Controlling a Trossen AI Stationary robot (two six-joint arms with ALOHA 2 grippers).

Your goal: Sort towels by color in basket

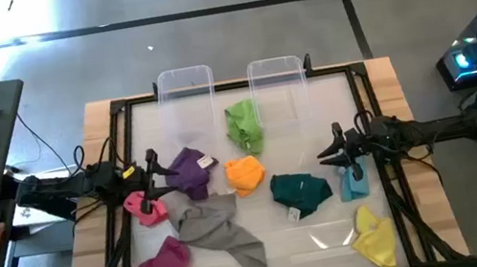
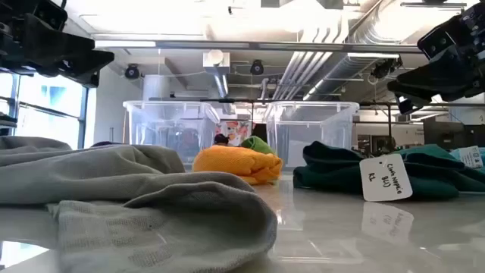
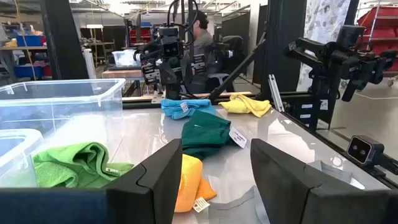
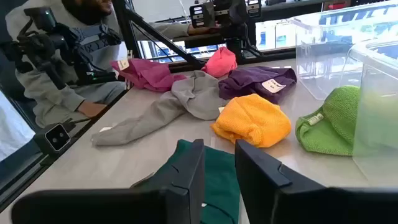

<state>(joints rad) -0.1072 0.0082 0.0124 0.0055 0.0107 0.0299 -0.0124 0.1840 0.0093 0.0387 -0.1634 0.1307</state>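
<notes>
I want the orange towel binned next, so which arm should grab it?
Probably the left: its open pincer looks slightly nearer the orange towel, while the right pincer is over the dark green towel.

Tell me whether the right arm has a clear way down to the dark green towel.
Probably yes. The right gripper hangs with its jaws open just beside the dark green towel, which lies on the table with nothing on top. The light blue towel lies clear of it.
</notes>
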